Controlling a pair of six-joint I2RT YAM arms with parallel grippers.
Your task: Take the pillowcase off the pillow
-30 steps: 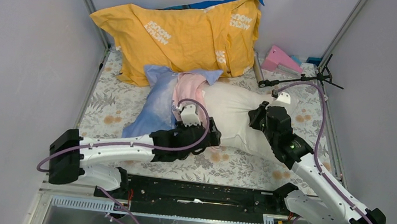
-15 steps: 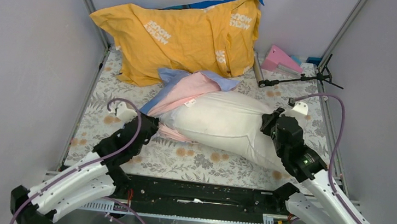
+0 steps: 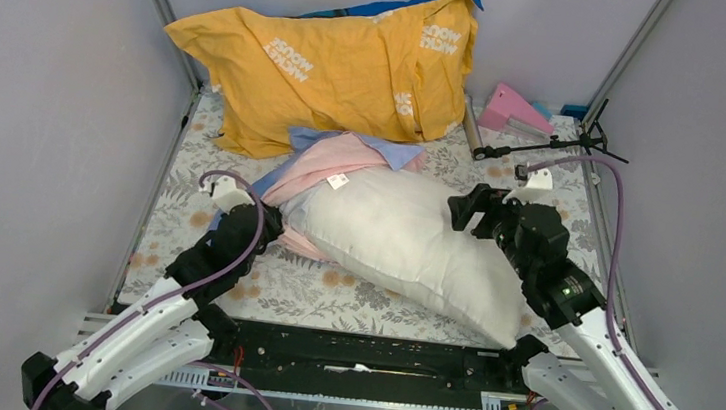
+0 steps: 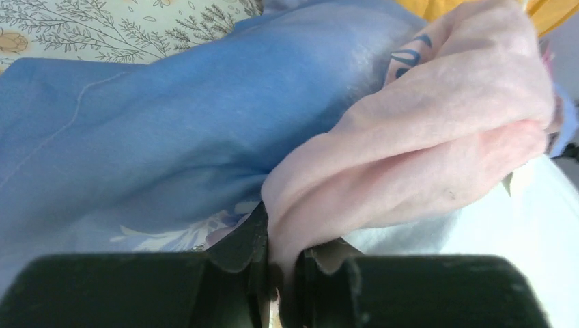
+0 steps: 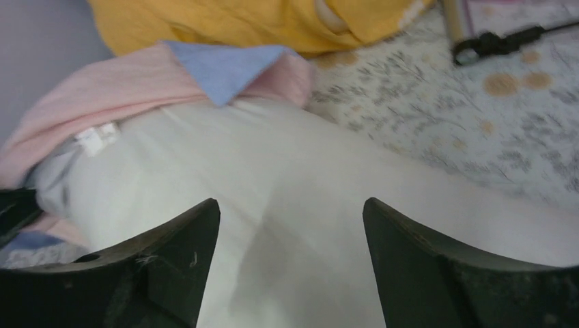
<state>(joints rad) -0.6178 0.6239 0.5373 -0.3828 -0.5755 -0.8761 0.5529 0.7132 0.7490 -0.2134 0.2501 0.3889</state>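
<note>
Both jaws have switched: the left gripper (image 4: 280, 273) now pinches a pink fold of the pillowcase (image 3: 328, 161). The right gripper (image 3: 469, 210) has opened wide off the pillow (image 3: 405, 249), which lies mostly bare on the table (image 3: 178, 202), cover bunched at its far-left end.

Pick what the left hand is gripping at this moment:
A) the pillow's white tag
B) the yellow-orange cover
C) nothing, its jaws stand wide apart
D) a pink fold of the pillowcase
D: in the left wrist view the left hand has its jaws pinched shut on a pink fold of the pillowcase.
</note>
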